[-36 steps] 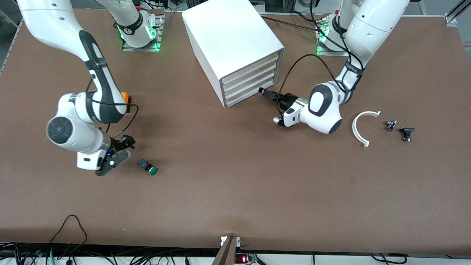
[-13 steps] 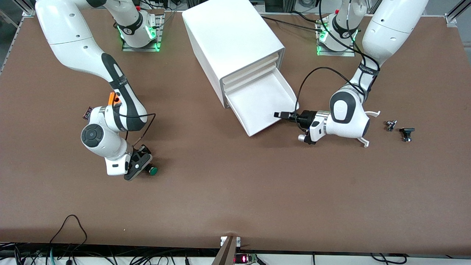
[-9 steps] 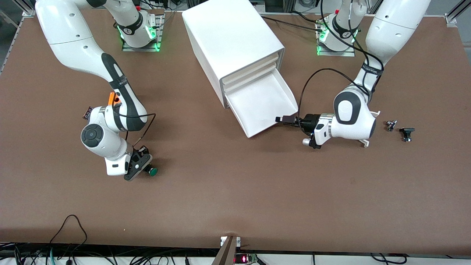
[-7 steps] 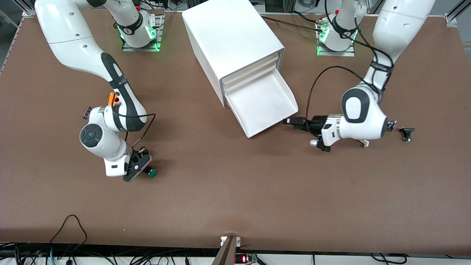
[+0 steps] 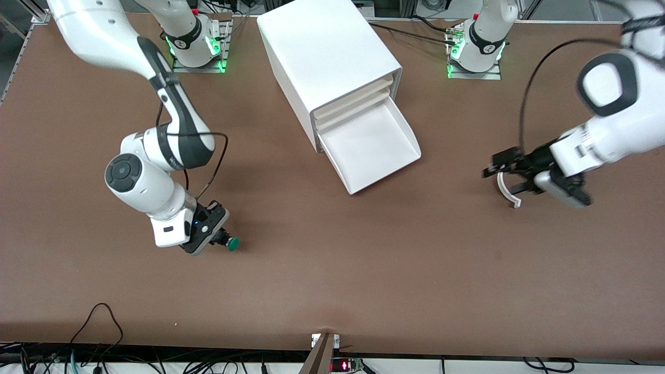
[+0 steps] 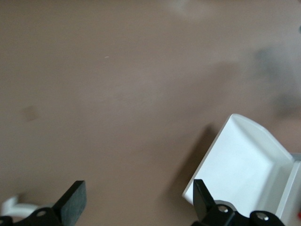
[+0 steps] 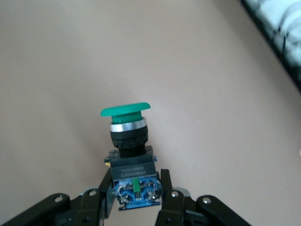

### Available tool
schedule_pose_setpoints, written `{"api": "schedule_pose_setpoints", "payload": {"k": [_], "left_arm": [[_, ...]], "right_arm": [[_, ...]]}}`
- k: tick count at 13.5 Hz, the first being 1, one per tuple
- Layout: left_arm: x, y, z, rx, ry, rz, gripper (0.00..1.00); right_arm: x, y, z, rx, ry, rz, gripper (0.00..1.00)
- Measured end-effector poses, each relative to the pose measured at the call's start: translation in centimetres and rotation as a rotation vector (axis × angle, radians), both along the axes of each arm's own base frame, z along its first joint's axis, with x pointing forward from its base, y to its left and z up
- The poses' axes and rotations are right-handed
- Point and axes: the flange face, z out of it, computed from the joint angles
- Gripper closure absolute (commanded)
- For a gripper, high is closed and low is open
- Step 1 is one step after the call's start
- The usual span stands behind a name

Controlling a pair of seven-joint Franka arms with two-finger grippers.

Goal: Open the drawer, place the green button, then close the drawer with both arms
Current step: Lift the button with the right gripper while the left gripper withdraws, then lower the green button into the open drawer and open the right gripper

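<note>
The lowest drawer [image 5: 371,150] of the white cabinet [image 5: 327,57] is pulled out and has nothing in it. Its corner also shows in the left wrist view [image 6: 244,165]. My right gripper [image 5: 221,240] is shut on the black-blue body of the button [image 5: 231,242] and holds it well over the table, green cap pointing away from the fingers. The right wrist view shows the button [image 7: 127,136] gripped in the right gripper [image 7: 136,188]. My left gripper [image 5: 496,165] is open and empty, up over the table toward the left arm's end, apart from the drawer. Its fingers spread wide in the left wrist view [image 6: 138,207].
A white curved part [image 5: 506,189] lies on the table under the left gripper, and its end shows in the left wrist view [image 6: 11,207]. Three shut drawers [image 5: 353,98] sit above the open one. Cables hang along the table's front edge.
The left gripper pulled the lowest drawer out, let go and swung away toward the left arm's end, rising. The right gripper closed on the button and lifted it.
</note>
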Motion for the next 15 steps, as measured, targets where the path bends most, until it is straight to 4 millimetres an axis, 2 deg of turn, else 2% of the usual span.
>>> {"api": "schedule_pose_setpoints", "payload": {"k": [2,4,6,8,10,13,15], "left_arm": [[-2.5,3.0,4.2,0.108,-0.002,-0.018,0.0],[-4.4,4.7,6.7,0.203,0.027,-0.01,0.0],[-5.1,5.0,8.4,0.291,0.084,0.047,0.0],[-5.5,4.5,9.4,0.36,0.126,0.089,0.0],[-5.4,4.2,9.3,0.371,0.143,0.102,0.0],[-5.1,4.2,8.6,0.371,0.157,0.108,0.0],[-5.1,4.2,8.6,0.371,0.158,0.109,0.0]], "right_arm": [[-1.2,5.4,3.3,0.013,-0.016,0.076,0.8],[-3.3,10.9,4.8,0.019,-0.015,0.156,0.8],[-5.4,14.8,6.0,0.02,0.005,0.219,0.8],[-8.0,19.2,6.8,0.031,0.007,0.29,0.79],[-10.8,23.0,6.4,0.013,0.005,0.405,0.78],[-15.2,28.6,3.5,-0.064,-0.002,0.585,0.76],[-17.6,31.2,1.9,-0.107,-0.008,0.655,0.75]]}}
